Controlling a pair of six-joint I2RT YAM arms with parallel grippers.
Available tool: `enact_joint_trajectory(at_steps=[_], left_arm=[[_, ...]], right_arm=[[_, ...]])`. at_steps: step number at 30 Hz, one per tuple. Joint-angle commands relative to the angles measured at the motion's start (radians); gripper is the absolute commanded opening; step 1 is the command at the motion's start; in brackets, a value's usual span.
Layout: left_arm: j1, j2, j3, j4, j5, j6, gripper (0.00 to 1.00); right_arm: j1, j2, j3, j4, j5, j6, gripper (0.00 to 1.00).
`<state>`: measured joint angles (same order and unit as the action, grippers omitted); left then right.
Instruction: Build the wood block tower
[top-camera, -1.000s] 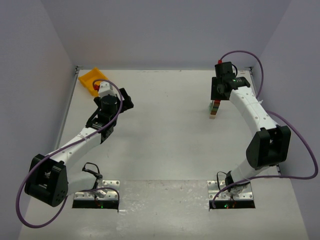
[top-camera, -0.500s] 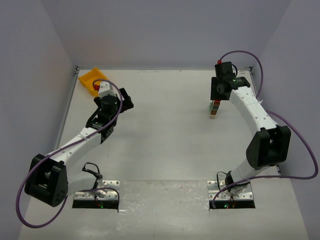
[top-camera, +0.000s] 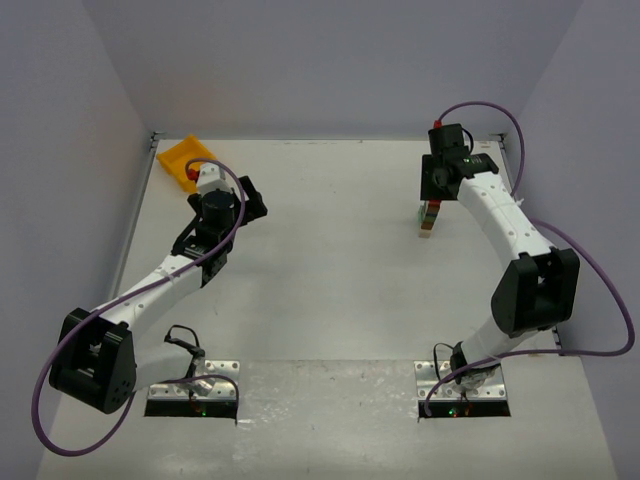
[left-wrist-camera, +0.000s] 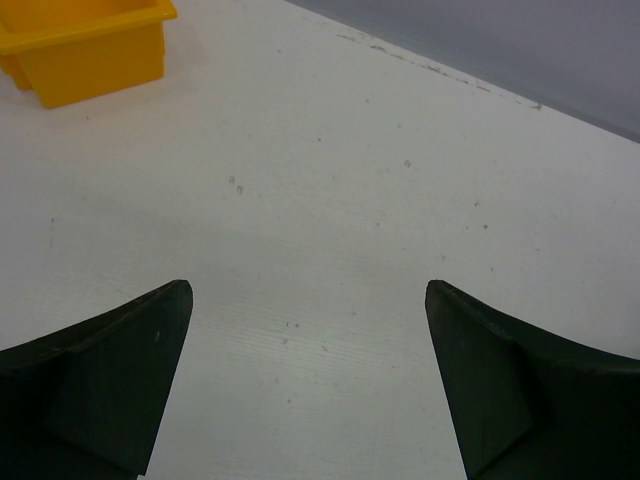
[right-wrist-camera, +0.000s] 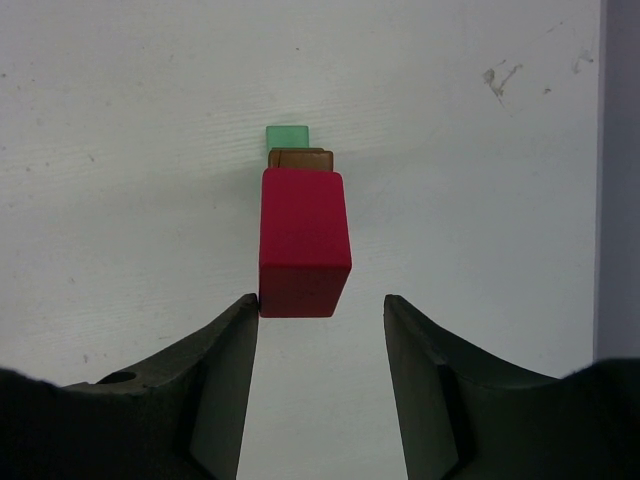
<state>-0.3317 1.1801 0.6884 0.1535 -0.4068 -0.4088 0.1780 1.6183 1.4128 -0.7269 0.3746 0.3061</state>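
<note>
The wood block tower (top-camera: 428, 220) stands at the back right of the table as a narrow multicoloured stack. From above in the right wrist view, its top is a magenta-red block (right-wrist-camera: 304, 235), with a brown block (right-wrist-camera: 300, 157) and a green one (right-wrist-camera: 288, 134) showing below it. My right gripper (right-wrist-camera: 320, 300) hovers over the tower (right-wrist-camera: 304, 220) with its jaws apart. The top block lies just beyond the fingertips, by the left one, with a clear gap to the right one. My left gripper (left-wrist-camera: 306, 290) is wide open over bare table, far from the tower.
A yellow plastic bin (top-camera: 186, 158) sits in the back left corner; its wall (left-wrist-camera: 90, 50) shows in the left wrist view. Walls close the table at the back and both sides. Purple cables loop from both arms.
</note>
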Motion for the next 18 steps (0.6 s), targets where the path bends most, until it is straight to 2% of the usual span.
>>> enact_joint_trajectory(at_steps=[1,9,18], left_arm=[[0.01,-0.008,0.039,0.049,0.003,-0.001,1.0],[0.01,-0.011,0.037,0.048,0.006,-0.001,1.0],[0.01,-0.011,0.037,0.049,0.008,-0.002,1.0]], right_arm=[[-0.005,0.008,0.032,0.02,0.046,0.005,0.54],[-0.006,0.001,0.028,0.02,0.043,0.01,0.54],[-0.005,-0.023,0.015,0.049,-0.039,-0.013,0.54]])
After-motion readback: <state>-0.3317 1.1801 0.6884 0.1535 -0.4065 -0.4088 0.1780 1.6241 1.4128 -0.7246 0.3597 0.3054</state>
